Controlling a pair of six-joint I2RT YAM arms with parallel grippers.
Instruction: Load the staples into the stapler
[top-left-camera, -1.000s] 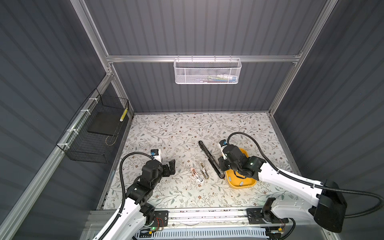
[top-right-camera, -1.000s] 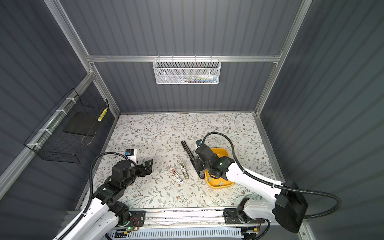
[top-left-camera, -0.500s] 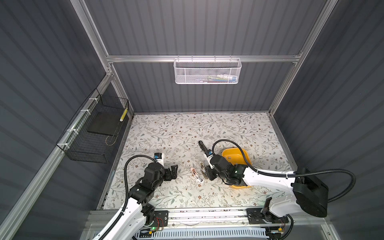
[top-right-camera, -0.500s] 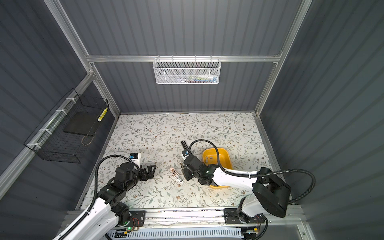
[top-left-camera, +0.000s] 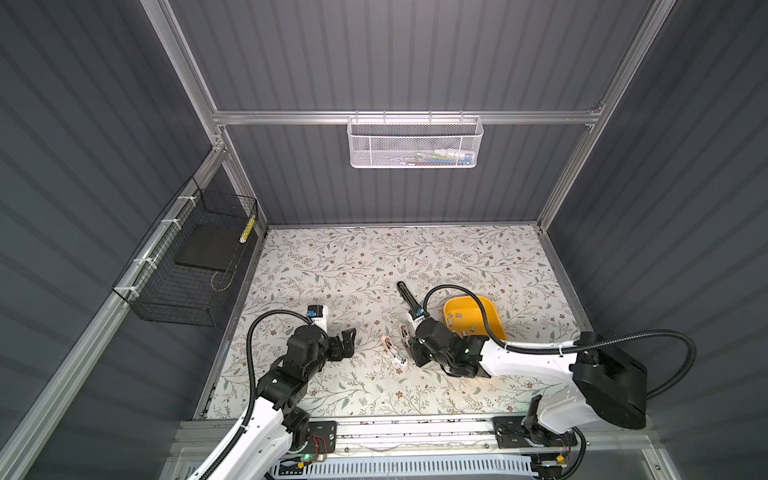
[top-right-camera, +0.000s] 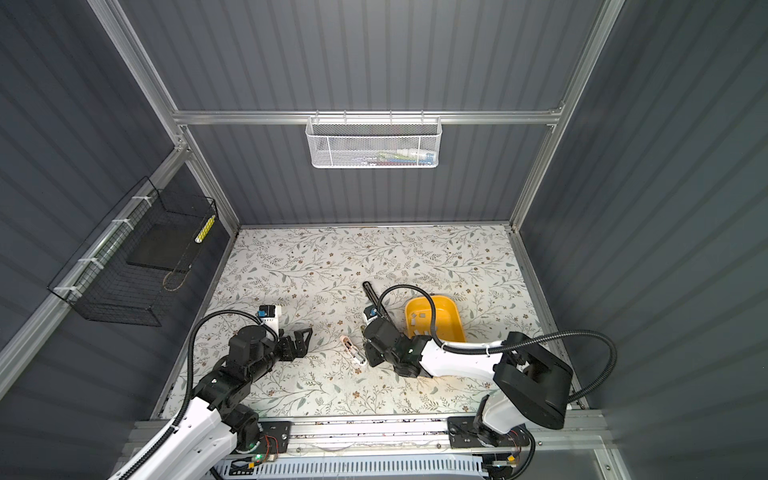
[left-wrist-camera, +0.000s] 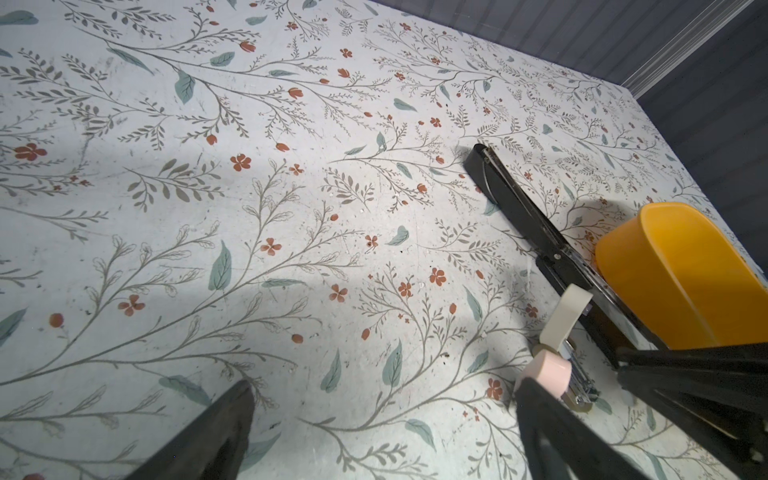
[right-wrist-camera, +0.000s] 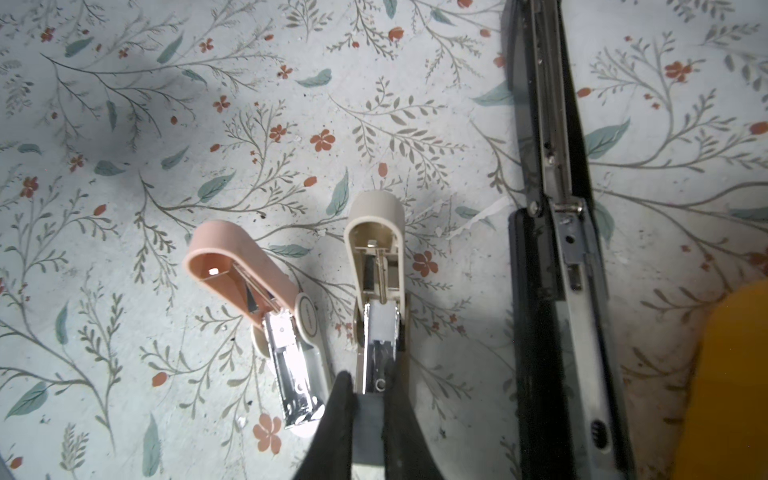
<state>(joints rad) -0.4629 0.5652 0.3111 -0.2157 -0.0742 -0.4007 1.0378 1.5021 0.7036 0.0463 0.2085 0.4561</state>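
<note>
Three staplers lie open on the floral table: a pink one (right-wrist-camera: 249, 270), a beige one (right-wrist-camera: 376, 249) and a long black one (right-wrist-camera: 552, 249). My right gripper (right-wrist-camera: 368, 388) is shut on a flat grey strip of staples (right-wrist-camera: 368, 428). It holds the strip at the near end of the beige stapler's metal channel. In both top views this gripper (top-left-camera: 415, 353) (top-right-camera: 370, 353) hides most of the beige stapler, beside the pink stapler (top-left-camera: 392, 351). More staples (top-left-camera: 459, 318) lie in the yellow tray (top-left-camera: 494, 320). My left gripper (top-left-camera: 349, 338) (left-wrist-camera: 382, 415) stands open and holds nothing, left of the pink stapler (left-wrist-camera: 552, 370).
The black stapler (top-left-camera: 406, 293) runs toward the back, between the small staplers and the yellow tray (top-right-camera: 455, 318). A black wire basket (top-left-camera: 187, 266) hangs on the left wall and a white mesh basket (top-left-camera: 415, 141) on the back wall.
My right gripper has moved left from over the yellow tray to the beige stapler, staying shut. The left gripper has shifted slightly toward the staplers and stays open.
</note>
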